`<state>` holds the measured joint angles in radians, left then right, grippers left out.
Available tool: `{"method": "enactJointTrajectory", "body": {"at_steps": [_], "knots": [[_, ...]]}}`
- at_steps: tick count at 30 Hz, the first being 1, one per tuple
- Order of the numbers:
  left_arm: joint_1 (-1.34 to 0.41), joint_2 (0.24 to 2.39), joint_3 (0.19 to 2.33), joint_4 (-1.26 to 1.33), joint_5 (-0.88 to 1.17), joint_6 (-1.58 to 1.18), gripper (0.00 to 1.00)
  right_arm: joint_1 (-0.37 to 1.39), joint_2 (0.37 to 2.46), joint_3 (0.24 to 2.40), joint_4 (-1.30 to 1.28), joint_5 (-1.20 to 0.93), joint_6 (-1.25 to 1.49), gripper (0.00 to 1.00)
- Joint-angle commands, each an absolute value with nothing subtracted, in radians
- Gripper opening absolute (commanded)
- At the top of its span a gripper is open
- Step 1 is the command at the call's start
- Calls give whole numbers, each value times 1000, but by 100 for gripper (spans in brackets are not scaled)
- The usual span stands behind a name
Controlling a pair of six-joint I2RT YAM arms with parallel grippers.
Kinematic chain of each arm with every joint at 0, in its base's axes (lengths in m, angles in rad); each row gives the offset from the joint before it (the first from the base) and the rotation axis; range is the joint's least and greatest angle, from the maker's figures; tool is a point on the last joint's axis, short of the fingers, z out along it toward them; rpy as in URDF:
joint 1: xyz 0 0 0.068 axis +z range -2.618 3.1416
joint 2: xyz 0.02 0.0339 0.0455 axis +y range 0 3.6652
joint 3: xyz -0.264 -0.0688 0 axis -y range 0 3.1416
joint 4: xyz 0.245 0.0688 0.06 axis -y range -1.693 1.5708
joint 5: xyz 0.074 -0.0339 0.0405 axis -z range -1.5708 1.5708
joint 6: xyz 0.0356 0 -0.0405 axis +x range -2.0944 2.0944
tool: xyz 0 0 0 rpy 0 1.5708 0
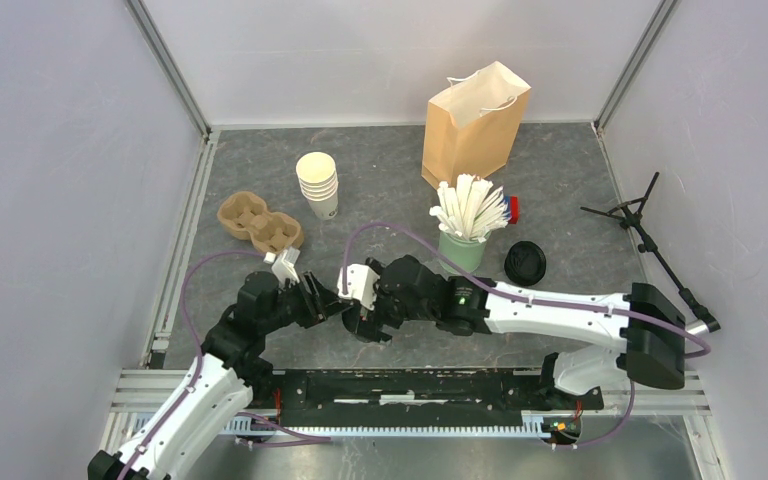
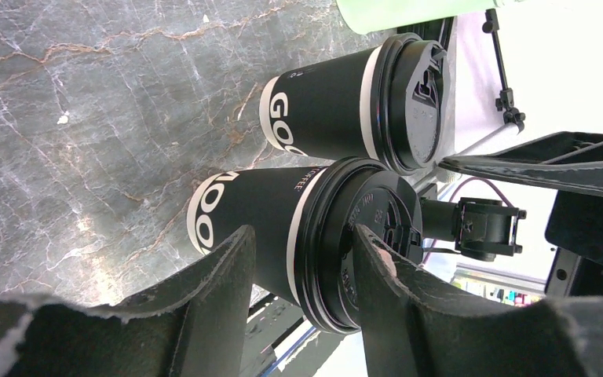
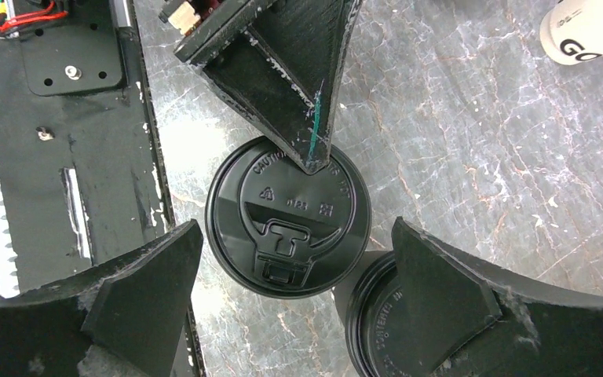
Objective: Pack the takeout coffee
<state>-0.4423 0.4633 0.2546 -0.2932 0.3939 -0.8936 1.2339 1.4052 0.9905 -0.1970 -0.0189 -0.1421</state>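
Fingers of the left tool (image 2: 300,236) flank the nearer lidded cup (image 2: 255,208) near its rim; whether they pinch it I cannot tell. The right tool (image 3: 297,228), spread wide, hangs over it, the second cup (image 2: 322,110) just beside on the table (image 2: 86,118).

Between the black fingers (image 2: 212,306) of the left hand (image 2: 298,239), the near coffee cup (image 2: 251,208) is black with white lettering, white bands at base and rim, and a black lid (image 2: 377,228). The second coffee cup (image 2: 322,110) beyond that hand matches. The counter (image 2: 86,118) is dark grey marble, veined pale and rust. Well beyond the right hand (image 3: 294,228) are a white-handled tan bag (image 1: 475,125), a green cup (image 1: 462,252) of white sticks (image 1: 470,205), cream stacked cups (image 1: 318,185) and a brown carrier (image 1: 258,222).
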Motion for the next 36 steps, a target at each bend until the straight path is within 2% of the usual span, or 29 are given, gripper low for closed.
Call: {"method": "enactJointTrajectory", "body": {"at_steps": [1,4,10,13,20,31,36], "knots": [[-451,468,250,-267,376,-904,55,1227,1337,976,-180,-24,-130,98],[-453,465,249,-267,374,-904,55,1226,1304,953,-146,-36,-110,95],[-456,448,244,-267,368,-910,55,1219,1262,844,19,-68,-61,38],[-457,435,239,-267,367,-916,55,1206,1264,812,70,-69,-49,28],[-457,428,236,-267,364,-920,55,1192,1291,771,133,-89,-48,24],[-459,422,220,-254,361,-931,56,1178,1277,595,167,-47,-28,23],[-460,431,198,-247,348,-939,53,1177,1301,553,196,-44,-27,23]]}}
